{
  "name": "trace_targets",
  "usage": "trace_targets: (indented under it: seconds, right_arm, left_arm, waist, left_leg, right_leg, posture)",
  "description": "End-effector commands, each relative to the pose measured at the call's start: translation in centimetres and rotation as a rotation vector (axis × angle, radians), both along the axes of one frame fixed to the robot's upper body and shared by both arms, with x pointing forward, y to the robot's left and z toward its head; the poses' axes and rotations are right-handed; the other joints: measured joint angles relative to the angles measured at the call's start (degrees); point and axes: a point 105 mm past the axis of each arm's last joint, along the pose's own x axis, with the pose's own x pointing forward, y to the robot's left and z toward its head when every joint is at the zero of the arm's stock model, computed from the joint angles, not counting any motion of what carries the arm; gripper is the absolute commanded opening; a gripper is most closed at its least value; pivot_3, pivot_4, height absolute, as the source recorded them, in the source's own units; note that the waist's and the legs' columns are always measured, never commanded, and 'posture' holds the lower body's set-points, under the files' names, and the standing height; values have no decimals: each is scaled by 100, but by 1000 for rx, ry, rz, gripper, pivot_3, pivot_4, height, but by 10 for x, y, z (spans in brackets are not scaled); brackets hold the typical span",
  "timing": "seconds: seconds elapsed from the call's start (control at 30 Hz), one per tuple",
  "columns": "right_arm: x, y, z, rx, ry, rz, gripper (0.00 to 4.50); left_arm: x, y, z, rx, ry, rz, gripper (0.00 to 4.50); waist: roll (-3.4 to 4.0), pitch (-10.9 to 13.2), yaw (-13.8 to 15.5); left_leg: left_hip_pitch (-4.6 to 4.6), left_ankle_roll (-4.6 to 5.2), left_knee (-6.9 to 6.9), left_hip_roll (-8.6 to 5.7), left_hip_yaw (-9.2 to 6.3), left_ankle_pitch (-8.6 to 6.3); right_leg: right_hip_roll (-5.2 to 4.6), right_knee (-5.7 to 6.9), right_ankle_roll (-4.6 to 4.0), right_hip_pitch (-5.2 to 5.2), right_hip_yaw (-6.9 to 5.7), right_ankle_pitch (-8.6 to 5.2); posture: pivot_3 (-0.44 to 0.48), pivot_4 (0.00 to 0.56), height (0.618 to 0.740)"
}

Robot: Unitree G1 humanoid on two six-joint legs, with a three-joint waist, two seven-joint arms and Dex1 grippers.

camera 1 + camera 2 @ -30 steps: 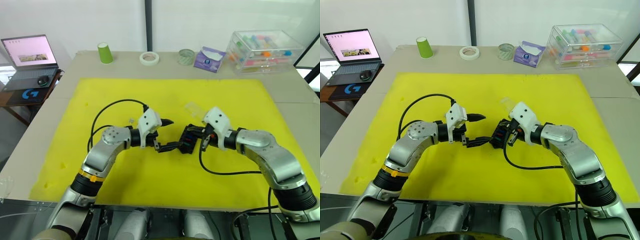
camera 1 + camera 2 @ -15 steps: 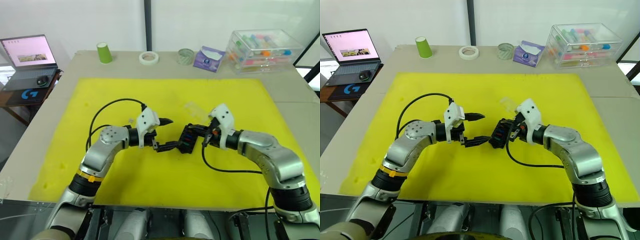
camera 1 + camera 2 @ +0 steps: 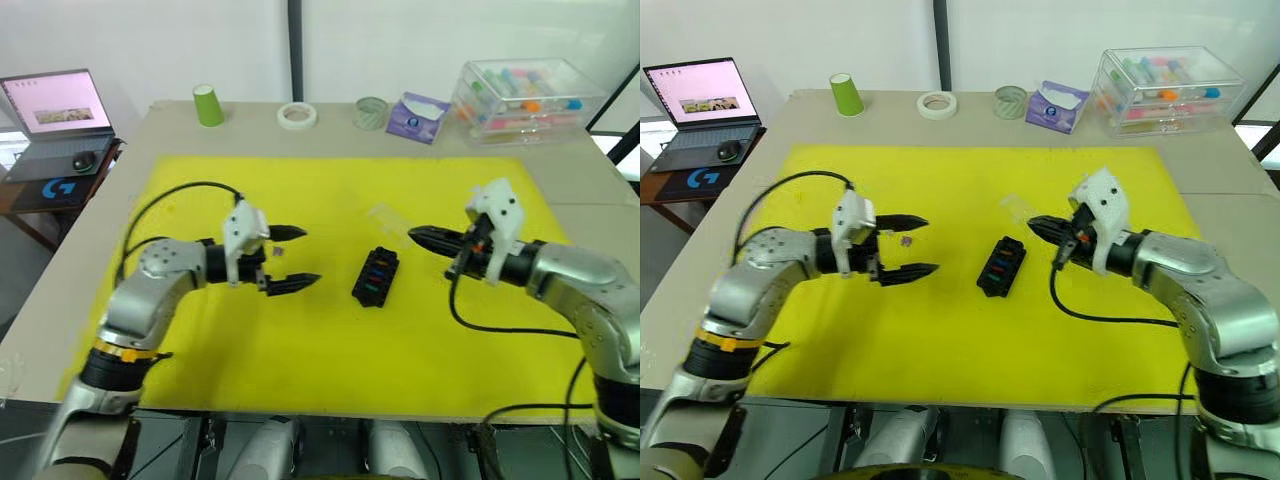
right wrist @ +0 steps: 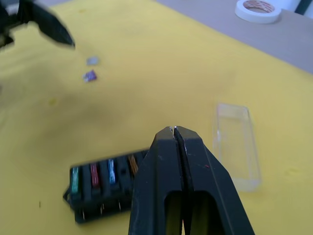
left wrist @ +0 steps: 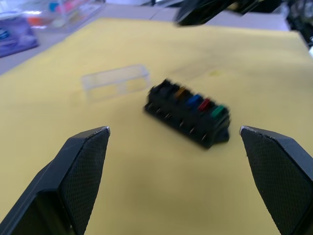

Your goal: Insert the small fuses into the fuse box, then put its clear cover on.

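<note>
- Yellow mat is covering most of a beige table, with a white wall rising behind it.
- Along the table's far edge, a green cup, a roll of white tape, a clear tape roll, a purple tissue pack and a large clear storage box are standing in a row.
- A laptop is sitting open on a lower desk off the robot's left.
- The fuse box is lying free on the mat near its middle, between the two grippers and touched by neither.
- Four fuses are sitting in one row of its slots: green, red, blue and orange.
- The clear cover is lying flat on the mat just beyond the fuse box, towards the right gripper, apart from the box.
- Two loose fuses, one grey and one purple, are lying on the mat close together, near the left gripper's upper finger.
- The left gripper is hovering over the mat to the left of the fuse box, its fingers spread wide and holding nothing.
- The right gripper is hovering to the right of the fuse box, near the cover, its fingers pressed together with nothing between them.
- Black cables are looping from both wrists over the mat.
</note>
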Motion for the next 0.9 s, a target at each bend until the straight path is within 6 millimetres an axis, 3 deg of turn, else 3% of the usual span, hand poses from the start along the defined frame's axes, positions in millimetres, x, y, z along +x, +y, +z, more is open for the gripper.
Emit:
trace_targets:
  seconds: [0.03,0.17,0.3,0.4,0.53,0.9]
  right_arm:
    - [-6,-20,22,-95,-149,8,668]
    - [-10,-46,13,-185,-155,-20,2027]
    - [-12,-79,6,-196,-160,-133,3505]
    - [-13,-95,0,-200,-161,-199,4439]
    - [-14,-107,-7,-195,-154,-238,4473]
    - [-10,-110,-2,-193,-185,-260,4473]
  left_arm:
    - [7,40,19,1,-40,92,4500]
    - [16,81,19,30,-26,207,4500]
    - [27,147,13,48,-34,459,4500]
    - [26,163,6,74,-43,511,4500]
    - [27,170,0,92,-50,535,4500]
    - [31,159,3,66,-17,515,4500]
  waist:
    - [1,0,-2]
    - [1,1,5]
    - [2,2,5]
    - [2,2,-2]
    - [3,2,13]
    - [3,2,-8]
  left_leg:
    - [0,0,0,0,0,0]
    - [0,0,-1,0,0,0]
    - [0,0,0,0,1,0]
    - [0,0,0,0,1,0]
    - [1,0,1,0,1,0]
    - [0,0,1,0,1,0]
  right_leg:
    - [0,0,0,0,0,0]
    - [1,-2,0,1,-1,0]
    - [1,-1,0,2,-1,0]
    - [0,0,0,0,0,0]
    - [-1,1,0,2,0,0]
    - [-1,3,0,2,0,0]
  posture:
    - [0,150,740]
    - [0,150,740]
    - [0,150,740]
    - [0,150,740]
    - [0,150,740]
    - [0,150,740]
